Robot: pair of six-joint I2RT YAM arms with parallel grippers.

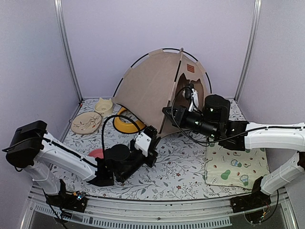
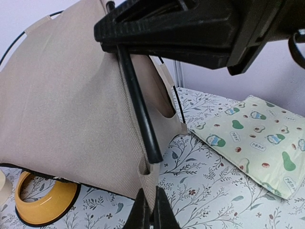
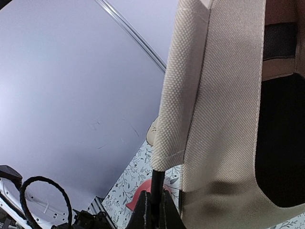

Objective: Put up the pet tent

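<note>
Left gripper [image 2: 151, 212], nearest the lens, is clamped shut on the lower front corner of the large tan fabric pet tent [image 1: 155, 88], which stands erect at rear centre of the floral table [image 1: 183, 164]. Right gripper [image 3: 152, 209] is clenched on its thin black pole [image 3: 157, 180]. Cream green-printed mat [image 1: 237, 167] lies right; yellow bowl feeder [image 1: 125, 125], left.

Half-hidden bits
The pet tent [image 1: 152, 90] covers part of the yellow feeder [image 1: 123, 125]; its label [image 1: 191, 68] is too small to read.

Upright tan pet tent [image 1: 150, 90], rear-centre
</note>
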